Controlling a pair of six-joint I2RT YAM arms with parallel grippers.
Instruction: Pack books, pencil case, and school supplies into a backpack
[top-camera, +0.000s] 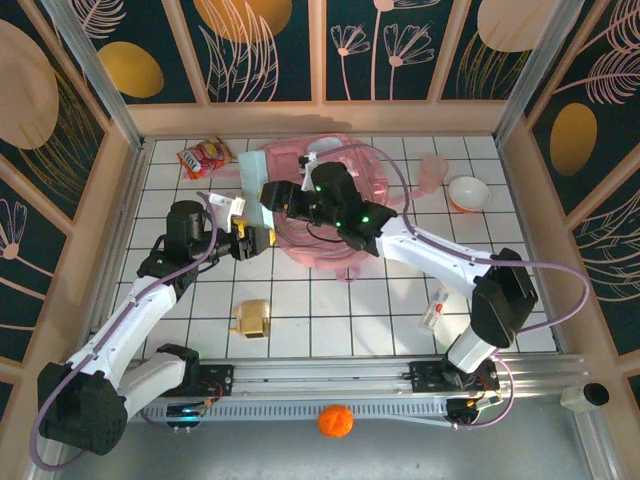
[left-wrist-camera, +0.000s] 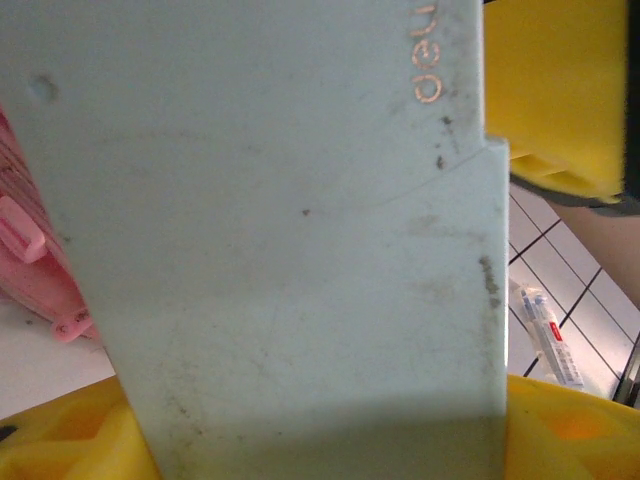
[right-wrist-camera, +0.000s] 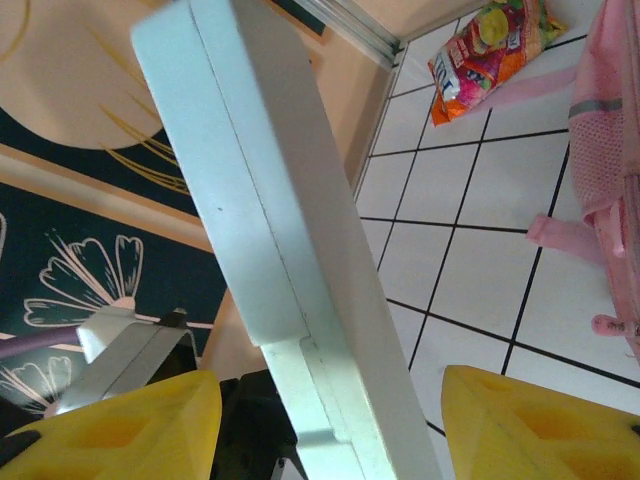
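The mint-green pencil case (top-camera: 252, 176) is held upright above the tiles, just left of the pink backpack (top-camera: 345, 190). My left gripper (top-camera: 252, 240) is shut on its lower end; in the left wrist view the pencil case (left-wrist-camera: 290, 220) spans the gap between my yellow fingers (left-wrist-camera: 70, 435). My right gripper (top-camera: 272, 196) straddles the pencil case (right-wrist-camera: 260, 200), open, with room on both sides of it. The tan box (top-camera: 250, 318) and the white oblong item (top-camera: 436, 310) lie on the near tiles. The books are out of view.
A red-orange snack bag (top-camera: 205, 157) lies at the back left. A pink cup (top-camera: 432, 172) and a white bowl (top-camera: 468, 192) stand at the back right. An orange ball (top-camera: 335, 420) rests in front of the arm rail. Wooden walls enclose the table.
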